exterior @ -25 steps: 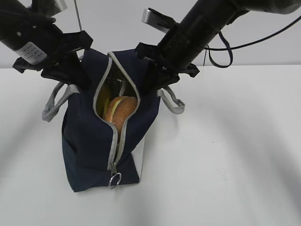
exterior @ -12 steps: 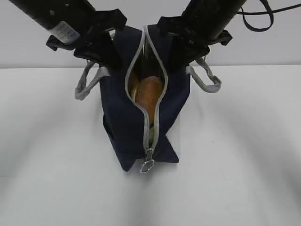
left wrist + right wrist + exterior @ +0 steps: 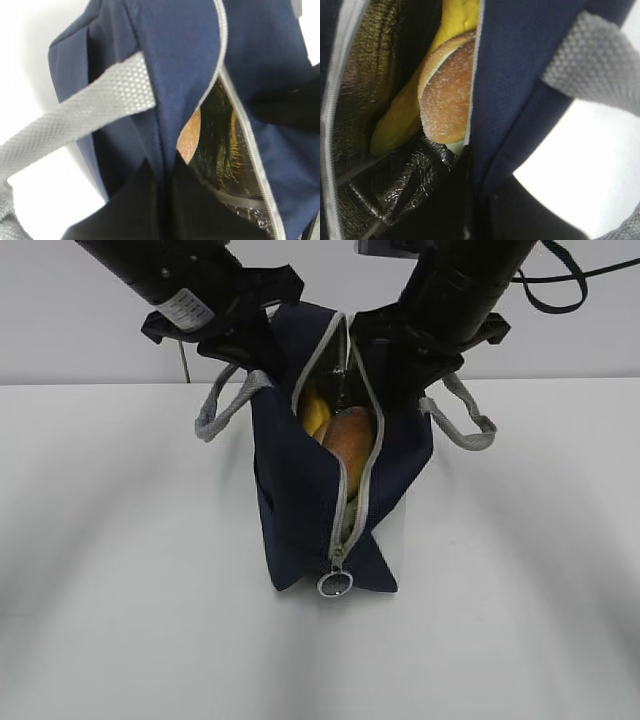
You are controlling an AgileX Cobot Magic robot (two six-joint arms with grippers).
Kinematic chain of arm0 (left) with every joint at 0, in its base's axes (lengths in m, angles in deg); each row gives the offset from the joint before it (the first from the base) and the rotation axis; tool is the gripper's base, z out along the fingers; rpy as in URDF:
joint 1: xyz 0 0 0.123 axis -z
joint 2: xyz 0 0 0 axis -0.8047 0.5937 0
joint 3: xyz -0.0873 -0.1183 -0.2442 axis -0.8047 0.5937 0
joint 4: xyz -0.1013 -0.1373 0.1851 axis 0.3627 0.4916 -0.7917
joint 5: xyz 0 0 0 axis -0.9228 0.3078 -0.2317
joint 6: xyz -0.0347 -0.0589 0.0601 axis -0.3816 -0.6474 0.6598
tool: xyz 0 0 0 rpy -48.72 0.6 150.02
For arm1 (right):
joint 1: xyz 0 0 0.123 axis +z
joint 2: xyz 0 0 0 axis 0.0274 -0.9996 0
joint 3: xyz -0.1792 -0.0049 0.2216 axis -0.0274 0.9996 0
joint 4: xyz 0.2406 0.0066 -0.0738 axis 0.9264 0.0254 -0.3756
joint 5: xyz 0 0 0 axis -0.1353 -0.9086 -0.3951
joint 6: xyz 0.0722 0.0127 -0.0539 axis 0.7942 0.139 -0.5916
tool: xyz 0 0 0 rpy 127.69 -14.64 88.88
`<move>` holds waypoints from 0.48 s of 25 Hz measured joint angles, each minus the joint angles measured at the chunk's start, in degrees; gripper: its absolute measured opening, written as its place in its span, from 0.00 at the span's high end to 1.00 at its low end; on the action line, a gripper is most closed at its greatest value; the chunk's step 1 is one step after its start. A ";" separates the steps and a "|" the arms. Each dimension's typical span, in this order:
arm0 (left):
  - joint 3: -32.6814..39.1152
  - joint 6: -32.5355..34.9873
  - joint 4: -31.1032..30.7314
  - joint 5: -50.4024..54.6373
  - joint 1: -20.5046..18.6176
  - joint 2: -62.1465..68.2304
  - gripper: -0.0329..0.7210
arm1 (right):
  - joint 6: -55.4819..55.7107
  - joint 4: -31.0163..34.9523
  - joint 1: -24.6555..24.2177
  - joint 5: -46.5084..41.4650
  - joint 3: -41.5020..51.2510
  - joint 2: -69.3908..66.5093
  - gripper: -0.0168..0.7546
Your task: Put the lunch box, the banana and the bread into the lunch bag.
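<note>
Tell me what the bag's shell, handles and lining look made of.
Lunch bag shell: navy woven fabric, matte, creasing softly. Handles: grey webbing, likely nylon or polyester, with a coarse dotted weave. Lining: silvery foil-like film, crinkled and mirroring the banana and bread in gold tones. Exact fibres cannot be told.

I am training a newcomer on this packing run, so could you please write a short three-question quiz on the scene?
1. True or false: the lunch bag is zipped fully shut.
2. Which item lies deeper in the bag: A) the bread or B) the banana?
3. Fill in: the left hand and right hand each grip the bag's top ____.

Key: 1 false; 2 B; 3 edge.
</note>
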 joint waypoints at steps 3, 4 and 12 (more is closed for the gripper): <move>-0.16 0.00 0.12 -0.50 0.00 1.21 0.96 | 0.25 -0.06 0.00 1.51 0.00 -1.19 0.99; -0.29 0.00 0.19 -0.59 0.00 1.58 0.96 | 0.23 -0.14 0.00 1.70 0.00 -1.45 0.99; -0.36 0.00 0.30 -0.55 0.07 2.35 0.92 | 0.23 -0.06 0.00 2.17 0.00 -2.42 0.95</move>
